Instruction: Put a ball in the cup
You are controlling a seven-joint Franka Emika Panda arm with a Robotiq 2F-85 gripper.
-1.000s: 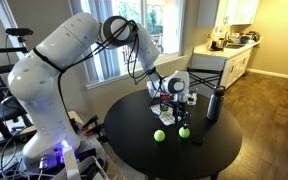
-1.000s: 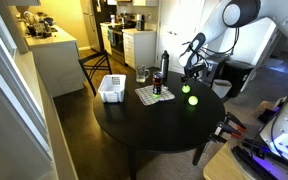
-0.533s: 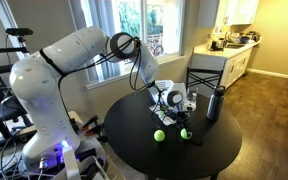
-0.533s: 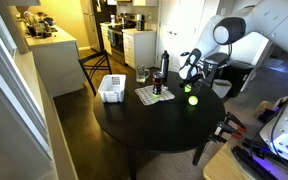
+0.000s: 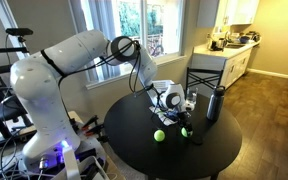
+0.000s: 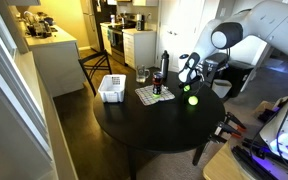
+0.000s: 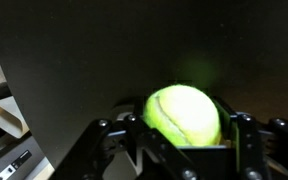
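Two balls lie on the table (image 5: pixel 144 152) and neither is in the cup, so no part of the task is finished; only the approach looks made. The gripper (image 7: pixel 184 130) is down over the ball (image 7: pixel 184 112) nearer the bottle (image 5: pixel 215 103), while the second ball (image 5: pixel 159 135) lies farther from the bottle, untouched. In the wrist view the jaws are partly closed, one finger on each side of the ball, which rests on the tabletop. The jaws are still closing, at about its width, so I don't yet judge it gripped. Left to do: finish the grip, lift, carry it past the bottle to what I take for the cup (image 6: pixel 144 74), a clear glass just beyond the bottle from the balls, and drop it in.
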